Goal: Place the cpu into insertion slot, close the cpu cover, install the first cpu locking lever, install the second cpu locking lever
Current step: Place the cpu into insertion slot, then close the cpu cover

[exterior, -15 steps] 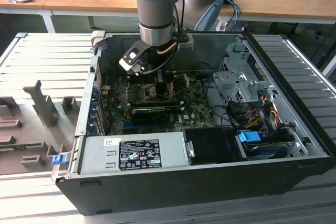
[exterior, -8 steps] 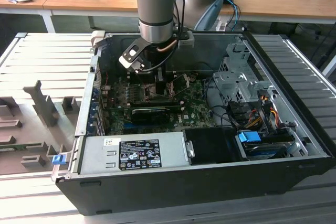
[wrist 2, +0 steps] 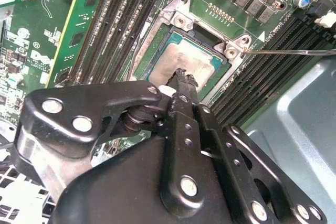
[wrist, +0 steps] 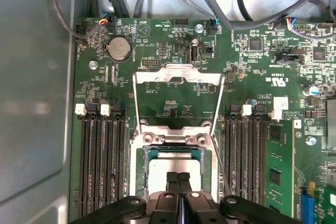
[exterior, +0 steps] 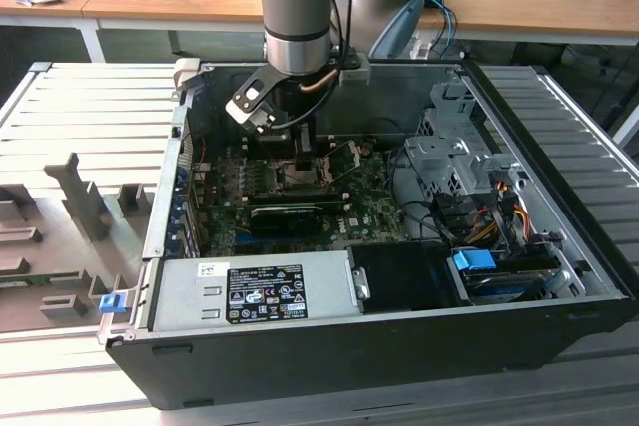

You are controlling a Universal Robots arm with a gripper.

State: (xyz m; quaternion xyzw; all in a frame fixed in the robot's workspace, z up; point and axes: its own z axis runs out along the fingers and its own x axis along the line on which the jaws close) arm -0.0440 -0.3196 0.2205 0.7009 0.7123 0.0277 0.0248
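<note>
The cpu (wrist: 173, 170) (wrist 2: 176, 59), a silver-grey square chip, lies flat in the insertion slot (wrist: 143, 161) (wrist 2: 181, 22) on the green board. My gripper (wrist: 178, 177) (wrist 2: 185, 76) is shut, its black fingertips pressed together directly over the chip's near half with nothing between them; whether they touch it I cannot tell. The cpu cover (wrist: 178, 74) stands raised open behind the socket, its thin side rails running down to the hinge. A thin wire locking lever (wrist 2: 294, 52) (wrist: 222, 167) sticks out unlatched beside the socket. In the exterior view the gripper (exterior: 302, 152) is down inside the computer case.
Black memory slots (wrist: 102, 166) (wrist: 244, 156) flank the socket on both sides. A graphics card (exterior: 285, 216), the power supply (exterior: 255, 291), a drive cage (exterior: 449, 147) and cables (exterior: 499, 212) crowd the case. A coin battery (wrist: 118, 49) sits beyond the cover.
</note>
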